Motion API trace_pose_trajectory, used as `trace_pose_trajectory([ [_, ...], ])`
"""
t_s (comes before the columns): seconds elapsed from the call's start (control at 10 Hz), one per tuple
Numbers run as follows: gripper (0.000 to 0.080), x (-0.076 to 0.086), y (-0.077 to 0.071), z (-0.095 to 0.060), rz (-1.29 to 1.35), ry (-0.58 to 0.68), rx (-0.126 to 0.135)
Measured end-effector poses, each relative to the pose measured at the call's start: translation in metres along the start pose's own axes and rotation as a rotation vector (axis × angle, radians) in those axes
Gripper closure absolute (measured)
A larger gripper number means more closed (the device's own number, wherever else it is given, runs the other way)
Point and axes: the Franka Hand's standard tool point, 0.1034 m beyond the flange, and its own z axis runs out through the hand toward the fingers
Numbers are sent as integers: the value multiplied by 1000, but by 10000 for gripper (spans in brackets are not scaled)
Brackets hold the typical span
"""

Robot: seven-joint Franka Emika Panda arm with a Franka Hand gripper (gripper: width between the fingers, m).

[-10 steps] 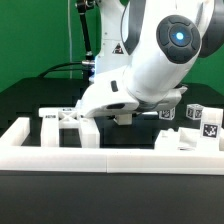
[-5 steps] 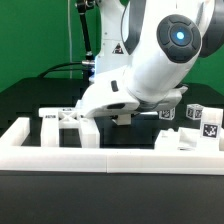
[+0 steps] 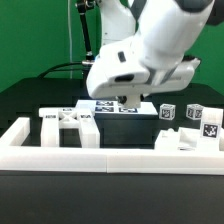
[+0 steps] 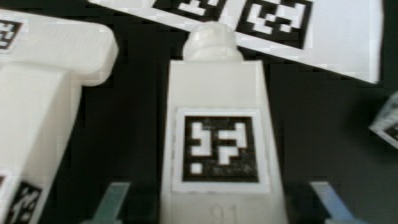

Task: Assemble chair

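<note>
The leg (image 4: 221, 95) looks light, stiff and slick, best gripped across its flat sides; the claw (image 4: 217, 200) straddles it, pinch uncertain.

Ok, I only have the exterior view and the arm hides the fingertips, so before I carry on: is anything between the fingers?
Observer: Yes. In the wrist view a long white chair part runs lengthwise between the gripper's two fingers.
Operator: Are they clamped on it?
Observer: I cannot tell. A dark strip shows between each finger and the part's sides in that view.
Operator: Which way does the part point?
Observer: Its narrow peg end points away from the fingers, toward the marker board.
</note>
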Motion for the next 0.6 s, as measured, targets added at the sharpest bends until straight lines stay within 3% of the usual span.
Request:
trace_pose_trajectory([
  [0.2,509,2,0,8,-1,-6,0],
  [0.4,509,3,-1,6,-2,-4,0],
  [0.6,508,17,-3,-21,-6,35,-9],
])
